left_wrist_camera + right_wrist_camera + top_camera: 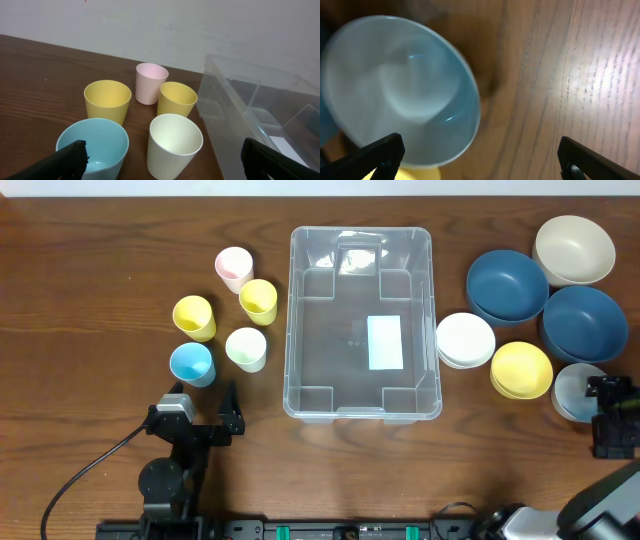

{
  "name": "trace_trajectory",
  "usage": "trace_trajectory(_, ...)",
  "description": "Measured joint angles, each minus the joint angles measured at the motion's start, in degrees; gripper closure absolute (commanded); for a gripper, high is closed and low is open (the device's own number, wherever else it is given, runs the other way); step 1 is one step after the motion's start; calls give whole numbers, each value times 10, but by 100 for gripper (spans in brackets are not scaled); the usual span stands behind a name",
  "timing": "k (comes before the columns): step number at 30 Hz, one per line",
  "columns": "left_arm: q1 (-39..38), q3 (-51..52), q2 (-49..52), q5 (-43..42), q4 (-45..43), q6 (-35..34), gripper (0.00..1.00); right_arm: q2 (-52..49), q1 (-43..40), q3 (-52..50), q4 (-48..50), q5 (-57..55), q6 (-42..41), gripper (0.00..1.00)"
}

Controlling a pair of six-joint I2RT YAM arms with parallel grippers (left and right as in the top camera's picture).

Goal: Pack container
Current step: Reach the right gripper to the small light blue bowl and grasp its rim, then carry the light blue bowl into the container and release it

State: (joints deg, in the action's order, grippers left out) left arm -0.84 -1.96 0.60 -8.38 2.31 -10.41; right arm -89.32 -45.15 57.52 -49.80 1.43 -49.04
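While both claws stand wide open and hold nothing, you have the left claw (203,405) well above the bench (90,250), just short of a blue cup (191,364), and the right claw (480,150) over the edge of a pale blue bowl (572,392). Past the blue cup stand a cream cup (246,348), a left yellow cup (194,317), a right yellow cup (258,301) and, farthest, a pink cup (234,268), all upright. On your right cluster a yellow bowl (521,370), a white bowl (465,340), a near dark blue bowl (584,322), a far dark blue bowl (507,285) and a beige bowl (573,249). The container (296,320) sits mid-bench between cups and bowls, a white label (384,342) on its base.
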Motion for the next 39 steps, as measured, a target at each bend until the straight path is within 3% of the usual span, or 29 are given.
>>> trace_trajectory(13,0,0,0,0,0,0,2,-87,0,-3,26,-41,-3,3)
trace_trajectory(18,0,0,0,0,0,0,2,-107,0,-3,32,-59,-5,35)
trace_trajectory(25,0,0,0,0,0,0,2,-117,-1,-3,36,-86,-9,53)
trace_trajectory(30,0,0,0,0,0,0,2,-117,-28,-3,31,-93,-11,74)
trace_trajectory(33,0,0,0,0,0,0,2,-117,-45,-3,27,-95,-9,96)
trace_trajectory(39,0,0,0,0,0,0,2,-100,-67,8,21,-72,-10,98)
